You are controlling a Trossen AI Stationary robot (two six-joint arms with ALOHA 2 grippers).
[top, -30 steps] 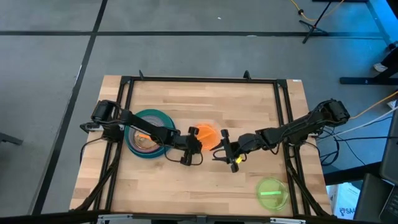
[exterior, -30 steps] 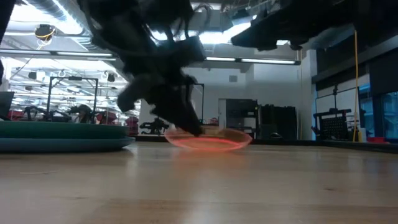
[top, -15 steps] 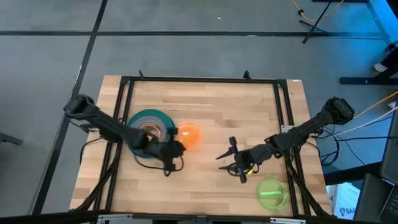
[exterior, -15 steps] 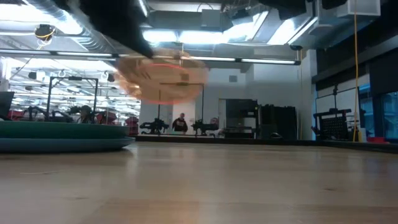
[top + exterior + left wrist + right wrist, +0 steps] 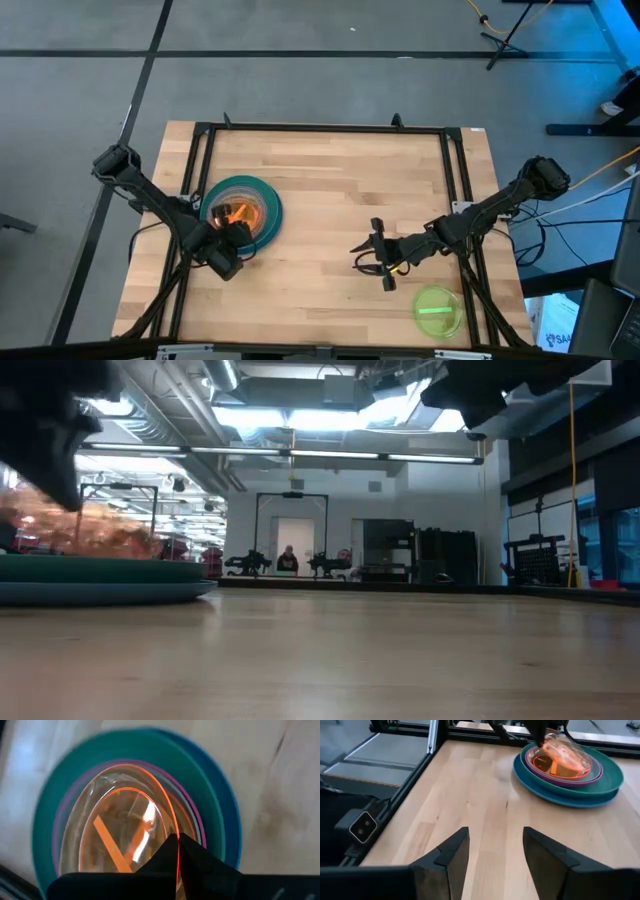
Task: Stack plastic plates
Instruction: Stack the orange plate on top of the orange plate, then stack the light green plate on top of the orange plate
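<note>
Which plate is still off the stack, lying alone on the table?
The lime green plate, alone near the table's front right corner. The orange plate is gripped by the left hand over the teal stack.

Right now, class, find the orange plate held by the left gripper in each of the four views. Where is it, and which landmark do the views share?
High view: the orange plate is left of centre, over the stack.
Low view: a blurred orange shape at the left edge, above the teal plate.
Left wrist view: fills the centre, pinched by the left gripper.
Right wrist view: at the far end of the table.
Shared landmark: the teal plate beneath.
</note>
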